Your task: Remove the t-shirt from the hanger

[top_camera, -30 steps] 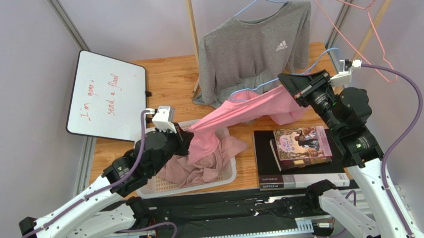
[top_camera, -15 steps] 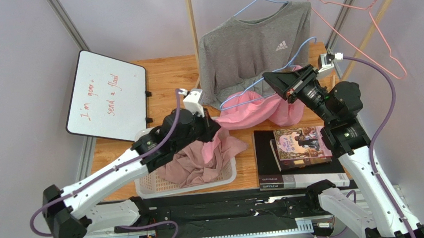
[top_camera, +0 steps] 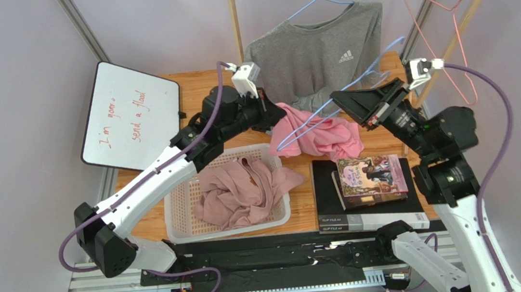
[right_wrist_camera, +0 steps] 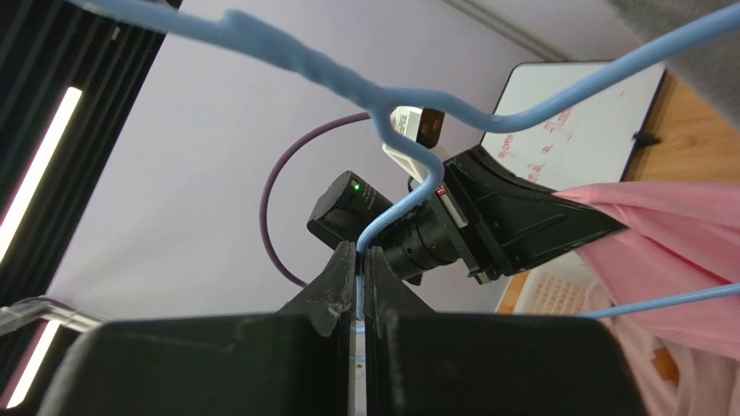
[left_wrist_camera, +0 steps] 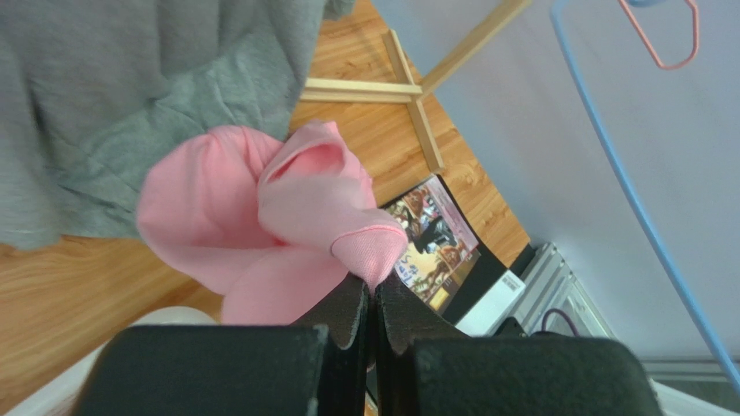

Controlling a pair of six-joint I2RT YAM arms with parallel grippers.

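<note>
Since a second ago the left arm swung up from the basket (top_camera: 174,220) and the pink t-shirt (top_camera: 317,138) went slack. Left tool (left_wrist_camera: 373,293) was clamped on a t-shirt fold, right tool (right_wrist_camera: 360,253) shut on the blue hanger (right_wrist_camera: 287,56). T-shirt hung bunched between them above the tabletop (top_camera: 207,93). I judged it best to hold the hanger steady and draw the cloth along the wire. The top and right wrist views showed the wire crossing the cloth; the left wrist showed the pinch.

White shells, black joints and purple cables (top_camera: 509,116) are borne by the left arm (top_camera: 151,186) and right arm (top_camera: 479,250), and the left gripper (left_wrist_camera: 373,299) and right gripper (right_wrist_camera: 360,260) are moulded in black.
</note>
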